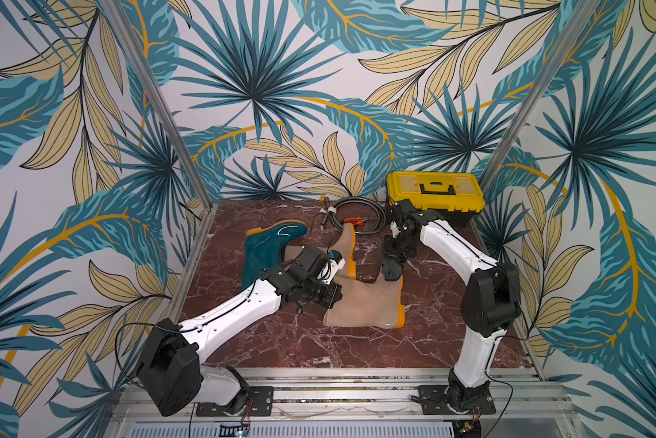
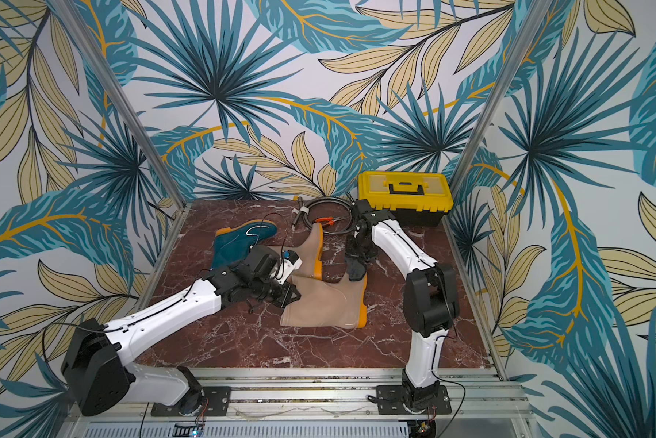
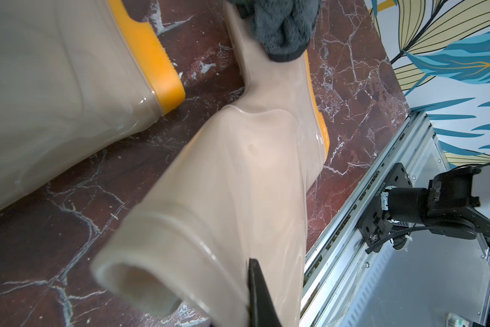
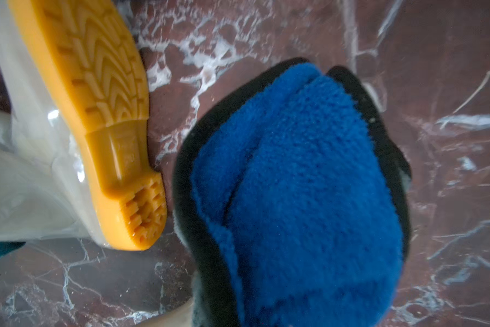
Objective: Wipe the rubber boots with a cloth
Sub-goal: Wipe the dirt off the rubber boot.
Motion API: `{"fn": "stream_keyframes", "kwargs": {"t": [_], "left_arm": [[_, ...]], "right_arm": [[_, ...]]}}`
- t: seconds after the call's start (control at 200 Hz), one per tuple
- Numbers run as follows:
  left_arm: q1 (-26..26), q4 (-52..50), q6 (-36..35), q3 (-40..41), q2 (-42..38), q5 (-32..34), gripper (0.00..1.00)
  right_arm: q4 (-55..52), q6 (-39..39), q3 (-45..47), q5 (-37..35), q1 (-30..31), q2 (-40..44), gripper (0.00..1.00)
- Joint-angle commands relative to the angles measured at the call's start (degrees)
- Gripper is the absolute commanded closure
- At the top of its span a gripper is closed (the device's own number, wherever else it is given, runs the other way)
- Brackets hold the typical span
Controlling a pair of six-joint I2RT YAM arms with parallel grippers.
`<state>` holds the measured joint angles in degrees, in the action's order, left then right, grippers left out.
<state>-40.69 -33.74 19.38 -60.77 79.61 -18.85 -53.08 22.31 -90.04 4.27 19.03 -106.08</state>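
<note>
The near tan boot [image 1: 360,307] lies on its side on the marble tabletop [image 1: 280,349], closest to the arm bases, with its orange sole toward the right arm's side. The left gripper [image 1: 332,297] is closed at the shaft mouth. One finger [image 3: 256,286] lies against the shaft, but it cannot be determined whether the jaws pinch the wall. Use this arm as the anchor and brace the shaft so the glossy boot does not slide under wiping load. The right gripper [image 1: 394,261] is clamped on the blue cloth [image 4: 294,198], which rests on the foot of this boot. Apply light downward pressure and stroke along the foot toward the shaft, so that bunched cloth, not fingertips, contacts the rubber. Farther back, the second tan boot [image 1: 343,242] and the teal boot [image 1: 269,242] lie on their sides. Give the right arm clearance from the yellow toolbox [image 1: 434,189] at the far edge.
</note>
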Motion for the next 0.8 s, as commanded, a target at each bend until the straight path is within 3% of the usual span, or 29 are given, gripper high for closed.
{"fn": "stream_keyframes", "kwargs": {"t": [0.0,0.23,0.385,0.496,0.576,0.661,0.796], "left_arm": [[-0.11,-0.16,0.30,0.01,-0.41,1.63,1.00],[-0.18,-0.17,0.00,-2.28,1.47,3.38,1.00],[-0.15,-0.19,0.31,-1.64,0.55,3.04,1.00],[-0.17,-0.23,0.91,-0.69,-0.38,3.38,1.00],[-0.13,-0.17,1.55,-0.28,-1.09,4.05,1.00],[-0.05,-0.21,2.60,-0.11,-1.39,5.81,1.00],[0.24,-0.10,4.40,-0.45,-0.57,5.98,1.00]], "right_arm": [[2.68,1.61,6.86,4.67,4.94,6.65,1.00],[4.10,4.59,13.58,3.28,6.32,3.85,1.00],[-0.11,3.79,4.47,0.09,3.02,-1.08,1.00],[-3.62,2.49,-3.23,-6.46,1.88,-1.01,1.00],[-4.92,2.63,-5.99,-7.06,1.63,0.13,1.00],[-2.14,3.96,-2.64,-3.69,1.61,3.52,1.00],[3.70,7.04,10.30,-1.70,1.71,11.22,1.00]]}}
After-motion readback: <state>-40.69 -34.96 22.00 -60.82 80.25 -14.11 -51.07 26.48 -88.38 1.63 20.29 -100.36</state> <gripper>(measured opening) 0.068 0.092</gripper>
